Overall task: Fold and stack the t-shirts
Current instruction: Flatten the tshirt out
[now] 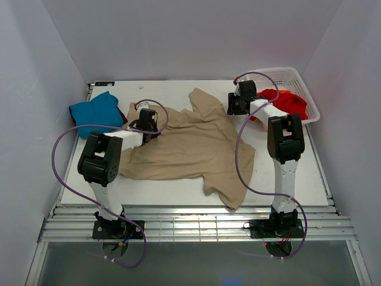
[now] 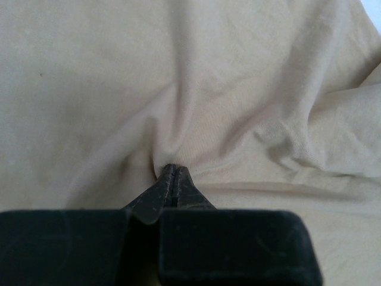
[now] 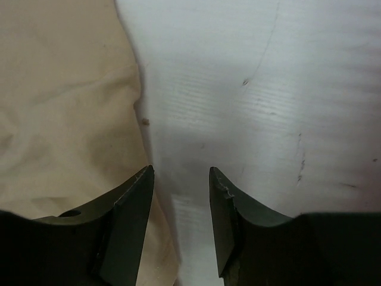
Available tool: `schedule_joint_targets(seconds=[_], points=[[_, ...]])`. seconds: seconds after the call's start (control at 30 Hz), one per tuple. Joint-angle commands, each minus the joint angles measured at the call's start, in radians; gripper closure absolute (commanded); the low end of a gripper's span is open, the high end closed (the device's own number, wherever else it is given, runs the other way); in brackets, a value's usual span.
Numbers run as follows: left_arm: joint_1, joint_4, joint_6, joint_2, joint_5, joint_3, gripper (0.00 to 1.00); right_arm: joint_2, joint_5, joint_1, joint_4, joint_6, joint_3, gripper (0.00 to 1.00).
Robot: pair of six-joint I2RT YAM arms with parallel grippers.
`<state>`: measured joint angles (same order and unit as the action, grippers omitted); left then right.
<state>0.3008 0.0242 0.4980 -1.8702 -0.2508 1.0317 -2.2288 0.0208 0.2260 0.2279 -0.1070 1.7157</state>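
On table (image 1: 164, 192), crumpled tan t-shirt (image 1: 190, 143)

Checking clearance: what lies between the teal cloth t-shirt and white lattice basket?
Top view: the spread tan-beige cloth t-shirt, left claw pinching it, right claw open.

Just a white tabletop (image 1: 178, 192), a bit scuffed up close, boxed in by plain pale walls (image 1: 190, 36) at the back and both sides. Silver slatted rails (image 1: 196, 221) along the near edge. Soft even lighting, faint shadows.
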Motion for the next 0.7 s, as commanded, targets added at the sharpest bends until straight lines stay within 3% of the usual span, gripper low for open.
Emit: schedule_joint_targets(seconds=[0.0,0.5,0.6,0.67], points=[[0.008,-0.092,-0.007,0.040,0.010,-0.001,1.00,0.060,0.057,0.024,-0.042,-0.030,-0.056,0.52],[0.008,-0.089,-0.004,0.086,0.016,-0.045,1.00,0.121,0.088,0.088,-0.052,-0.049,-0.149,0.53],[0.006,-0.089,-0.003,0.088,0.021,-0.048,1.00,0.107,0.088,0.098,-0.044,-0.049,-0.154,0.60],[0.006,-0.089,-0.003,0.088,0.022,-0.050,1.00,0.087,0.087,0.104,-0.032,-0.049,-0.151,0.72]])
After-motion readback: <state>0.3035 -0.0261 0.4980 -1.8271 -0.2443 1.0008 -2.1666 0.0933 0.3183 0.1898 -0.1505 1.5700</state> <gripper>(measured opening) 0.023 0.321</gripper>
